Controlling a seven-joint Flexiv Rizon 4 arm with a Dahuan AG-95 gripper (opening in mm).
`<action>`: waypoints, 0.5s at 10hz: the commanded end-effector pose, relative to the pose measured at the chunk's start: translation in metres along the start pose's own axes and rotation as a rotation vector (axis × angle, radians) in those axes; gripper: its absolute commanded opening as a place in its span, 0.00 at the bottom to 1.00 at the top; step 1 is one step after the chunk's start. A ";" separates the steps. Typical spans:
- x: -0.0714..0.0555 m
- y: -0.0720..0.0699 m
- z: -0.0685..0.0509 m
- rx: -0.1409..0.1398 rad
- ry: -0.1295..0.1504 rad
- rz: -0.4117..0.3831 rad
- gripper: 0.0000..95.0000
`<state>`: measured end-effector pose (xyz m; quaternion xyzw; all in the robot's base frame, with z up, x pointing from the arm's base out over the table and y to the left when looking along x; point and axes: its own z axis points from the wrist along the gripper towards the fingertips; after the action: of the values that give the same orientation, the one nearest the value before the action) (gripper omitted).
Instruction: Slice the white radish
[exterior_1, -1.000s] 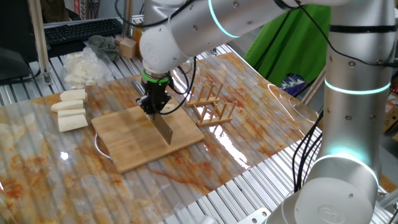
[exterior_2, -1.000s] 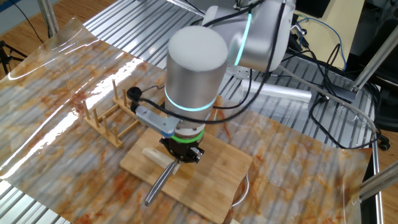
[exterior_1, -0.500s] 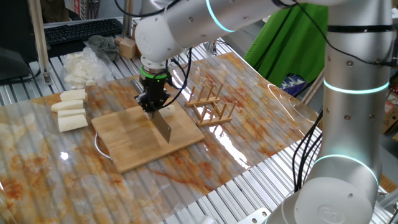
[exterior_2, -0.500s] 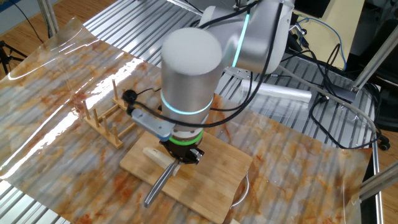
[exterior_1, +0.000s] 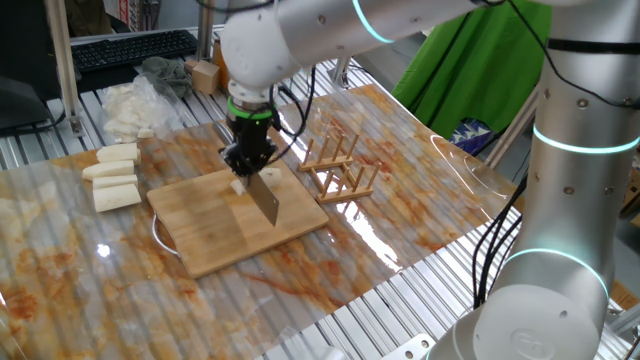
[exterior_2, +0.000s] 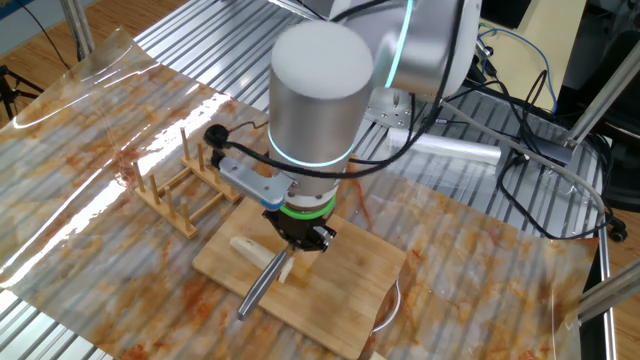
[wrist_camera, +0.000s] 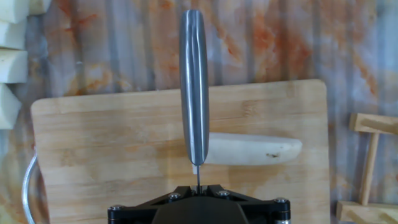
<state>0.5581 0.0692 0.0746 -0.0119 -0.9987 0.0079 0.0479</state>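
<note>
So the pincer (exterior_1: 248, 170) is pinching a knife (wrist_camera: 193, 87) by the top of its blade, fingers pressed tight on it, blade pointing down at the cutting board (exterior_1: 205, 232). The radish (wrist_camera: 252, 149) is lying flat on that board, toward the side nearest the wooden rack (exterior_1: 338, 168), and in the hand view the knife crosses right over its blunt end. It looks already cut from here, with a small loose piece that I can spot next to it on the board.

My read: this is the slicing step itself, with the blade poised above the radish between strokes. Next move needs a straight push down through the radish until the edge meets the board, with the blade kept square across it so the slice comes off even. The radish is round-ish and nothing is pinning it down, so it could roll or skid on the board if the blade lands off-centre.
</note>
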 end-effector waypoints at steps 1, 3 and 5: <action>0.002 -0.003 -0.007 0.008 -0.007 -0.009 0.00; -0.003 -0.007 -0.013 0.023 -0.007 -0.024 0.00; -0.006 -0.010 -0.015 0.029 -0.010 -0.034 0.00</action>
<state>0.5676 0.0592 0.0871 0.0067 -0.9988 0.0197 0.0450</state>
